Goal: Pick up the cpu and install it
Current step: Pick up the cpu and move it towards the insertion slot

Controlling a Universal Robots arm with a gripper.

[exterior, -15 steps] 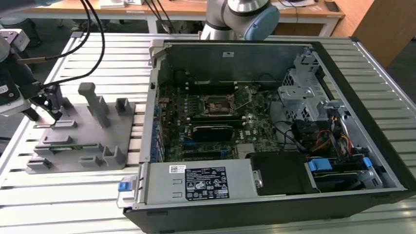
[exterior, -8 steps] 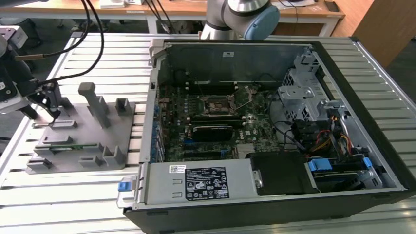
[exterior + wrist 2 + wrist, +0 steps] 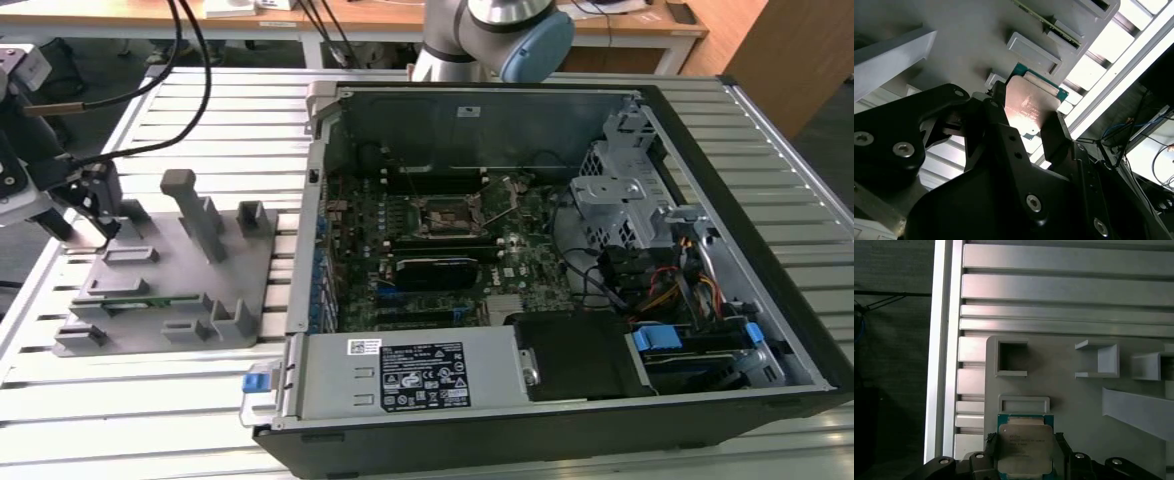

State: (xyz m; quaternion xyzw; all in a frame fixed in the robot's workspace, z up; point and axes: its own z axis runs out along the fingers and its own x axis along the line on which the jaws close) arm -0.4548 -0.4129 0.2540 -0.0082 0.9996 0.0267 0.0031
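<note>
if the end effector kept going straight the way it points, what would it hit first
Likely the flat grey plastic fixture tray. The end effector points at it, apparently clamped on the square silver-topped cpu, so that chip would touch down first. The gap is unclear.

The cpu (image 3: 1024, 446) is a flat square chip with a silver-grey, faintly printed metal top on a thin green rim. It lies metal side up, pinched on two opposite edges between the end effector's (image 3: 1026, 114) fingers (image 3: 1056, 134). It is at the grey holder's (image 3: 1074, 400) edge, just beside a low rectangular frame (image 3: 1024, 403). Whether it touches the holder cannot be told.
</note>
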